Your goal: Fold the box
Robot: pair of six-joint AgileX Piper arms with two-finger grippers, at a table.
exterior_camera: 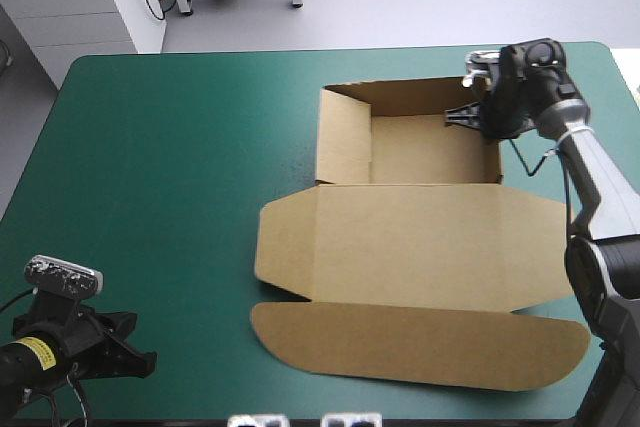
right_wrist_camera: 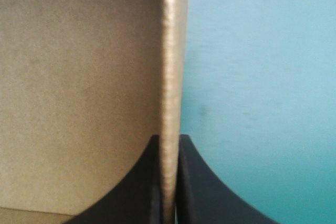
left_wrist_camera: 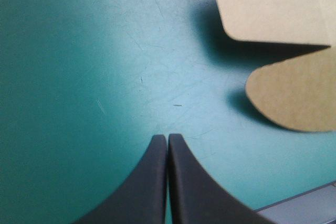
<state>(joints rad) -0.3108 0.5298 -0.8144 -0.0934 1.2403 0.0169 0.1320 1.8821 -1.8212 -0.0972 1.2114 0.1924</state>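
The brown box lies right of the table's middle as an open tray with walls raised at the far end and its lid flat toward the near edge. My right gripper is at the tray's far right corner, shut on the right wall, which stands on edge between its fingers. My left gripper rests at the near left corner of the table, shut on nothing, with its fingertips over bare teal-green cover. Rounded lid flaps lie ahead of it and to one side.
The teal-green cover is bare left of the box. The lid's rounded front flap reaches close to the near edge. A white cabinet stands beyond the far left corner.
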